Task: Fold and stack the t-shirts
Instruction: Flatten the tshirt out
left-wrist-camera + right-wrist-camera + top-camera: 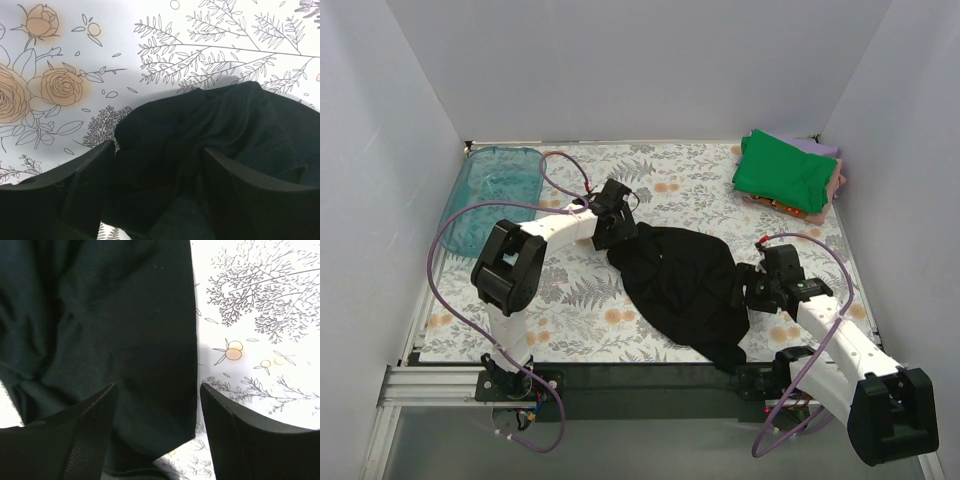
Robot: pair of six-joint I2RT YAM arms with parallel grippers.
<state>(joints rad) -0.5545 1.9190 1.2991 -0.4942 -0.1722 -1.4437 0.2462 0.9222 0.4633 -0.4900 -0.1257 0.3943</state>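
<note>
The black t-shirt (680, 285) lies crumpled on the floral table, its lower end hanging over the near edge. My left gripper (617, 228) is open at the shirt's upper left corner, its jaws straddling bunched black cloth (165, 150). My right gripper (748, 290) is open at the shirt's right edge, with the black cloth (125, 340) and its straight hem lying between the jaws. A folded bright green t-shirt (784, 172) tops a stack at the back right, with lilac (820, 148), pink (838, 182) and orange (790, 207) cloth edges showing under it.
A translucent teal plastic tray (495, 195) lies at the back left. White walls close in the table on three sides. The floral table cover (690, 180) shows bare between the tray and the stack. Purple cables loop from both arms.
</note>
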